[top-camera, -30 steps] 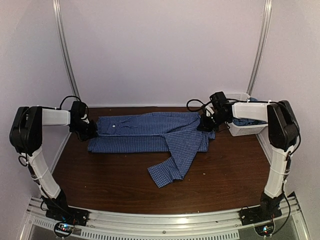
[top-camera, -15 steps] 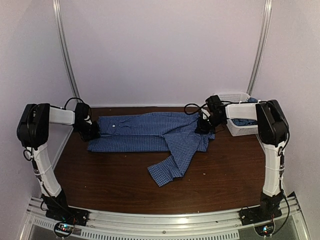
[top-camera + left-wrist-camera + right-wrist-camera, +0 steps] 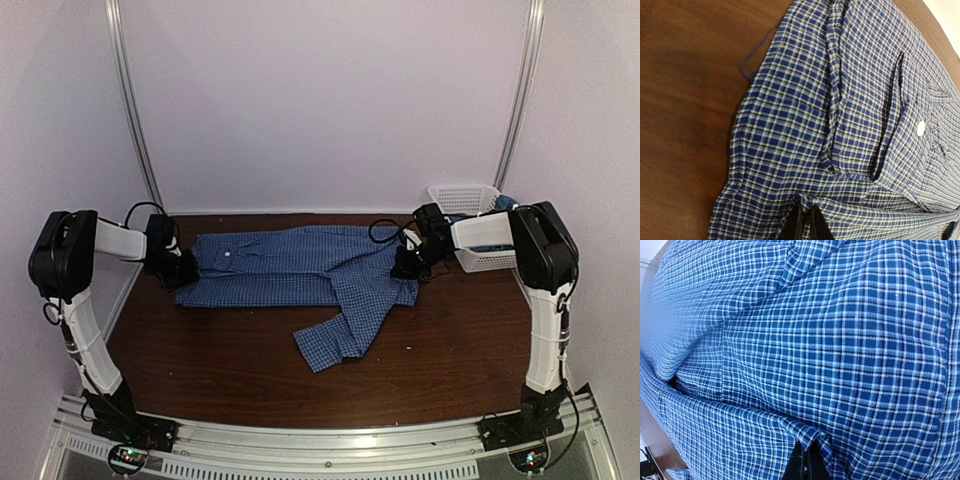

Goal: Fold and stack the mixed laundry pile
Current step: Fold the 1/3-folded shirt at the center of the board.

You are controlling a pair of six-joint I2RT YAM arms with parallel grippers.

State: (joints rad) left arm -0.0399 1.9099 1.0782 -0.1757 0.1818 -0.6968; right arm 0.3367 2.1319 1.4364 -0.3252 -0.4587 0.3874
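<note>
At the shirt's two ends, both sets of fingers are standing narrow, each nipping cloth: the left gripper (image 3: 804, 226) is pinching a puckered edge of the checked shirt (image 3: 300, 265), and the right gripper (image 3: 805, 463) is clamping a fold at the opposite end. Judged from this, the arms are holding the garment apart to draw it flat before folding. Its body is lying on the far half of the worktop (image 3: 450, 345), with the long axis running left to right between the grippers. One sleeve (image 3: 345, 325) is trailing diagonally toward the near edge, its end pointing near-left. Which end is carrying the collar cannot be told. A white basket (image 3: 462, 196) is standing at the far right corner, just beyond the right arm.
</note>
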